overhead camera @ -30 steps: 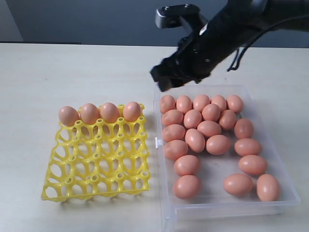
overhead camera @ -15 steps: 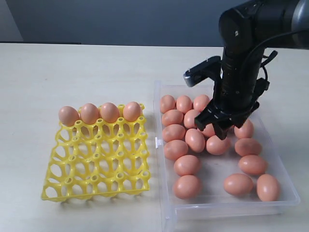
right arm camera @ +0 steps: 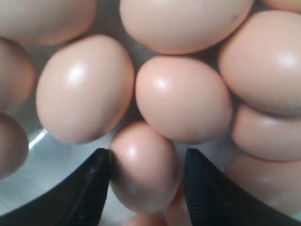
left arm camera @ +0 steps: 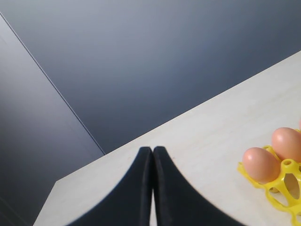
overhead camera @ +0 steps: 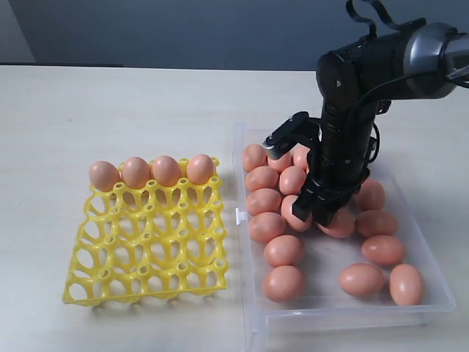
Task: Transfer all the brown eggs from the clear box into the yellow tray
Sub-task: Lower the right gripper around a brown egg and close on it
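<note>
One brown egg [right arm camera: 143, 175] sits between my right gripper's [right arm camera: 146, 162] spread fingers, low in the clear box [overhead camera: 352, 314]; contact either side is unclear. Neighbours [right arm camera: 183, 99] crowd it, so I'd close gently and lift straight up. Clear the box wall and latch [overhead camera: 239, 216] high toward the yellow tray [overhead camera: 143, 270]. Four eggs [overhead camera: 151, 171] fill its far row; nearer cups are free. Left gripper [left arm camera: 153, 157] pressed together, idle.
</note>
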Motion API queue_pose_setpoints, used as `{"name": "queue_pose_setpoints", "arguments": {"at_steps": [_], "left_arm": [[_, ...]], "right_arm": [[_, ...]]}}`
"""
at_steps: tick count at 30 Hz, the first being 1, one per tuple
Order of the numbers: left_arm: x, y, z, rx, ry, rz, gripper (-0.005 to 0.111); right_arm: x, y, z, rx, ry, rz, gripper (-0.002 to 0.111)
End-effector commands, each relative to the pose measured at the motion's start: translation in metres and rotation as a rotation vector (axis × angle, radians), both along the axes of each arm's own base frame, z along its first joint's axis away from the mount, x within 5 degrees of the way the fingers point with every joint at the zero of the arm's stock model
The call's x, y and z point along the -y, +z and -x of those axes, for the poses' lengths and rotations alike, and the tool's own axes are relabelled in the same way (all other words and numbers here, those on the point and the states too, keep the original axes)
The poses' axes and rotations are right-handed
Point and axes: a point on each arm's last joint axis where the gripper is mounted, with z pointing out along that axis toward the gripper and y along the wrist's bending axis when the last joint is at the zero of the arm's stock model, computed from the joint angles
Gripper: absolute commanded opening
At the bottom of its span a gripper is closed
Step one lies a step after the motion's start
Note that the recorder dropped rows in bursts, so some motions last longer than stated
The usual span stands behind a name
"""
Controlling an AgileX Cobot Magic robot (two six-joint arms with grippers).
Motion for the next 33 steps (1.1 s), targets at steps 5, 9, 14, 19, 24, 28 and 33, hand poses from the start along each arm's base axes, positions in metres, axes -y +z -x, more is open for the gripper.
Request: {"name": "queue_pose_setpoints", "arguments": {"at_steps": [5,9,14,19,24,28,33], "left_arm": [[0.001,0.001,0.000,0.011,-0.012,0.001,0.000],[0.001,0.001,0.000,0.011,-0.012,0.001,0.000],[0.001,0.001,0.000,0.011,-0.012,0.001,0.000],[0.001,0.001,0.000,0.011,-0.012,0.001,0.000],[0.001,0.001,0.000,0.011,-0.012,0.001,0.000],[0.001,0.001,0.000,0.011,-0.012,0.001,0.000],[0.001,0.001,0.000,0.011,-0.012,0.001,0.000]], "right_arm": [[0.001,-0.028,0.002,-0.118,0.011,0.046,0.048],[0.000,-0.028,0.001,-0.104,0.003,0.038,0.044],[0.000,-0.028,0.002,-0.114,0.000,0.039,0.004],[-0.002,-0.013,0.003,-0.078,-0.055,-0.001,0.001],[-0.010,0.031,0.005,0.003,-0.115,-0.156,0.001],[-0.023,0.079,0.002,0.152,-0.150,-0.381,0.001],[-0.055,0.118,0.000,0.250,-0.168,-0.817,0.001]]}}
